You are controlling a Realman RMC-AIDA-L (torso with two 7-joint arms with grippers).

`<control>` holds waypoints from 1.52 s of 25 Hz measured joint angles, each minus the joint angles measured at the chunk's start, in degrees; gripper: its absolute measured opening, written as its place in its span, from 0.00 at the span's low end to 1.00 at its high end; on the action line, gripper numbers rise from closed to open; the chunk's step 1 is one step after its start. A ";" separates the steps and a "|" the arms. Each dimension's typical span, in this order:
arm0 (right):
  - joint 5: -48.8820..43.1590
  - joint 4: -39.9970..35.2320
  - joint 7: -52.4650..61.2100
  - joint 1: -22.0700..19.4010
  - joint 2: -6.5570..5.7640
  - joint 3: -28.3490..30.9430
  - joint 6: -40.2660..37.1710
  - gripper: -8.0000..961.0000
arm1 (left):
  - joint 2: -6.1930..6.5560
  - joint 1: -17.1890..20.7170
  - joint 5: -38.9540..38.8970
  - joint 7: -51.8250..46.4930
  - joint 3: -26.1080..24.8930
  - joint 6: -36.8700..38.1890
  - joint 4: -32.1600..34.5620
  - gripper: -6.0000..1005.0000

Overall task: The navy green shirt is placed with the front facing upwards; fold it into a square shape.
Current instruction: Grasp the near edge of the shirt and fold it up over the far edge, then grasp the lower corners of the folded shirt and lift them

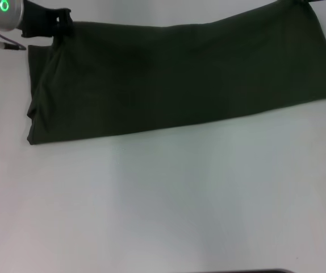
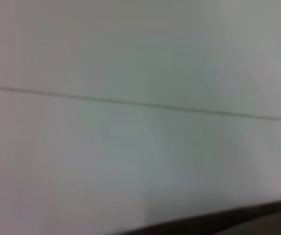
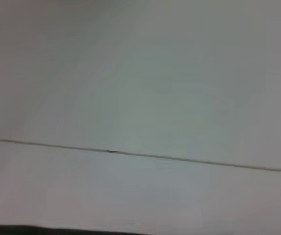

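The navy green shirt [image 1: 180,79] lies on the white table [image 1: 168,210] as a long, folded band occupying the far part of the head view, running from about 9 o'clock to 3 o'clock and rising slightly toward the 2 o'clock side. No lettering or collar label shows on the exposed surface. Its near edge is straight. The end at 9 o'clock is bunched into soft folds, with a corner of cloth drawn up toward 11 o'clock.

The left gripper [image 1: 58,28] sits at that raised corner, at 11 o'clock in the head view, in contact with the cloth. Its fingers are clamped on the fabric. The arm behind it carries a lit green ring.

The right gripper appears only as a dark sliver at 1 o'clock on the frame's edge; its state cannot be told.

Both wrist views show pale table surface crossed by a thin seam line [image 2: 130,102], with a dark edge at the bottom.
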 joint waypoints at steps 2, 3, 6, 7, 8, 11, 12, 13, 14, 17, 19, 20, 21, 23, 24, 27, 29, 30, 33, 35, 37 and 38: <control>-1.33 -0.09 -0.02 0.14 -0.08 -0.01 -0.10 0.06 | -0.39 0.48 0.33 -0.17 0.00 0.79 -1.19 0.11; -1.96 -0.21 0.13 0.28 -0.21 0.00 -0.30 0.06 | -0.67 0.84 0.39 -0.22 -0.04 1.15 -2.02 0.11; -3.38 -0.49 0.75 0.87 -0.71 0.19 -1.49 0.16 | -1.41 1.58 0.41 -0.32 -0.39 1.86 -4.23 0.15; -3.61 -0.60 0.85 1.05 -0.96 0.29 -2.02 0.26 | -1.55 1.76 0.41 -0.33 -0.47 1.90 -4.75 0.19; -3.76 -0.72 0.95 1.18 -1.27 0.46 -2.54 0.31 | -1.73 2.10 0.41 -0.34 -0.56 1.99 -5.60 0.23; -3.74 -1.30 1.86 1.23 -2.46 0.86 -3.90 0.43 | -2.05 3.56 0.16 -0.35 -0.72 2.15 -8.37 0.34; -3.55 -1.80 2.22 1.16 -2.86 1.13 -4.48 0.47 | -2.10 4.07 -0.01 -0.35 -0.80 2.25 -9.20 0.38; -3.17 -2.44 2.42 0.98 -3.14 1.66 -5.41 0.52 | -2.18 5.00 -0.32 -0.36 -1.16 2.58 -10.91 0.42; -2.55 -3.15 2.39 0.76 -3.39 2.43 -6.56 0.56 | -2.19 5.56 -0.57 -0.36 -1.56 2.83 -11.93 0.47; 0.62 -5.58 1.27 0.02 -4.13 5.59 -11.43 0.69 | -1.96 8.02 -4.16 0.12 -3.72 5.28 -15.55 0.60; 3.34 -6.68 0.10 -0.64 -4.70 7.30 -14.55 0.76 | -1.34 9.33 -6.73 0.42 -4.15 6.83 -16.90 0.68; 4.88 -7.16 -0.60 -1.11 -4.94 8.15 -15.96 0.78 | -0.95 10.06 -7.95 0.57 -4.30 7.62 -17.42 0.72; 6.42 -7.63 -1.40 -1.59 -5.13 8.86 -17.38 0.80 | -0.58 10.70 -9.15 0.73 -4.35 8.42 -17.92 0.76; 9.67 -8.29 -3.46 -3.05 -5.46 10.14 -20.63 0.84 | -0.19 11.81 -11.22 1.50 -4.56 9.88 -18.50 0.79; 11.23 -8.45 -4.56 -3.70 -5.59 10.68 -22.24 0.86 | 0.01 12.42 -12.79 2.45 -4.81 11.00 -18.71 0.81; 17.91 -8.55 -10.09 -7.16 -5.72 13.92 -29.73 0.92 | 0.28 14.04 -17.39 6.48 -6.06 14.34 -18.70 0.86; 23.63 -8.60 -15.40 -10.24 -5.20 16.29 -34.94 0.96 | 0.25 15.11 -20.84 9.66 -6.89 16.67 -18.49 0.89; 26.24 -8.60 -18.38 -11.85 -4.85 17.21 -37.42 0.96 | 0.19 15.76 -22.93 11.66 -7.30 18.46 -18.32 0.90; 32.45 -9.02 -28.32 -17.58 -3.35 19.15 -42.33 0.96 | 0.18 17.16 -25.85 14.51 -7.66 22.57 -18.06 0.90; 35.42 -9.23 -35.62 -21.87 -1.91 20.34 -44.20 0.96 | 0.27 17.84 -26.28 15.32 -7.68 24.15 -17.88 0.90; 37.20 -9.05 -40.71 -24.79 -0.70 21.93 -44.87 0.96 | 0.34 18.42 -26.25 16.89 -7.77 24.71 -16.76 0.90; 37.79 -8.83 -42.30 -25.82 -0.17 22.84 -45.00 0.96 | 0.35 18.54 -26.19 17.41 -7.79 24.77 -16.27 0.90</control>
